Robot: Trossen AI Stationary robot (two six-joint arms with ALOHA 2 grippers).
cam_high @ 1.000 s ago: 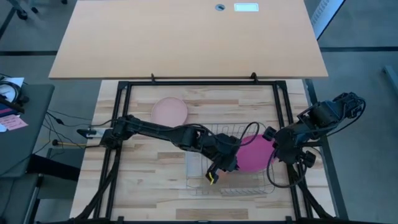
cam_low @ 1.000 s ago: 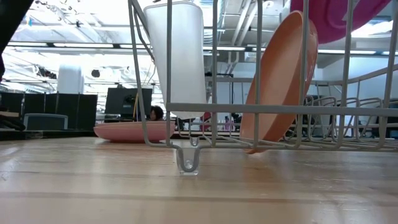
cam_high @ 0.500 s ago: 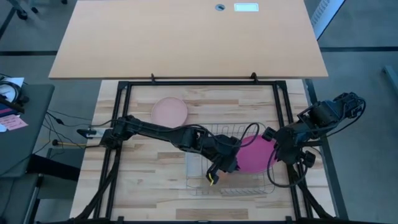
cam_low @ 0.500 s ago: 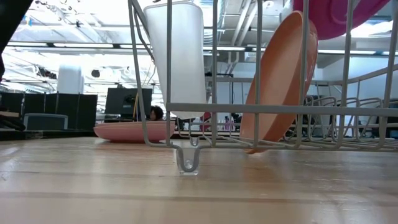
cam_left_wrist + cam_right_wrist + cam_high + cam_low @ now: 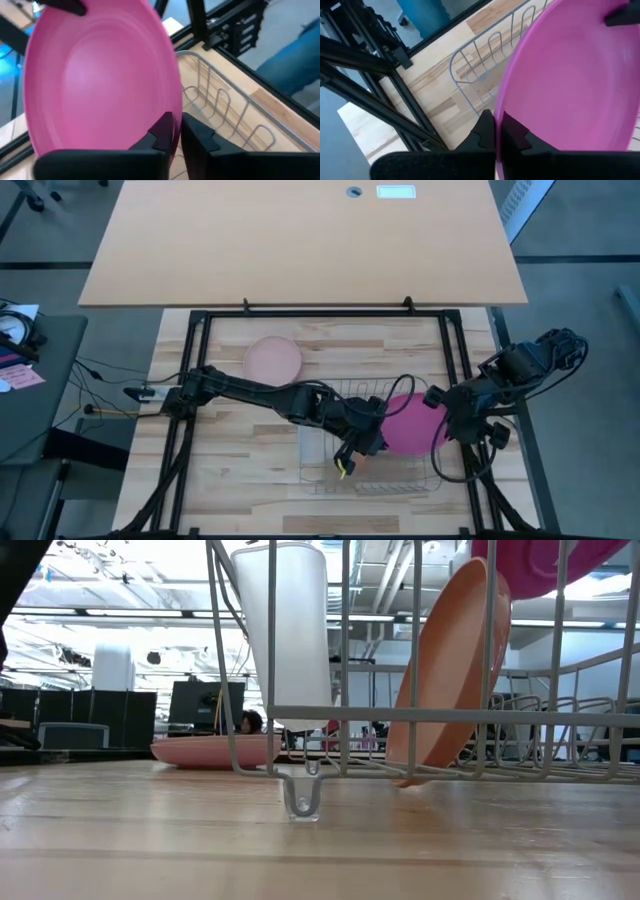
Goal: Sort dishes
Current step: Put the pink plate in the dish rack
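Note:
A magenta pink plate [image 5: 410, 423] hangs over the silver wire rack [image 5: 395, 480], between both grippers. My left gripper [image 5: 367, 433] is shut on its left rim and my right gripper [image 5: 440, 418] on its right rim. In the low view the plate's lower edge [image 5: 540, 565] shows above the rack. An orange-tan plate [image 5: 450, 670] stands tilted on its edge in the rack's wires. A pale pink plate [image 5: 273, 358] lies flat on the table, far left of the rack. No red plate is in view. My left gripper [image 5: 176, 122] pinches the magenta plate's rim [image 5: 170, 107] between its two fingers, coming from the table's left. The plate is lifted clear above the rack and tilted. My right gripper [image 5: 495, 120] pinches the opposite rim [image 5: 501, 107] between its two fingers, coming from the table's right. The plate is clear of the rack wires.
A translucent white tray [image 5: 290, 630] stands upright in the rack's left part [image 5: 312, 442]. A black frame [image 5: 300, 313] runs around the wooden table. Bare wood lies left of the rack and toward the near edge.

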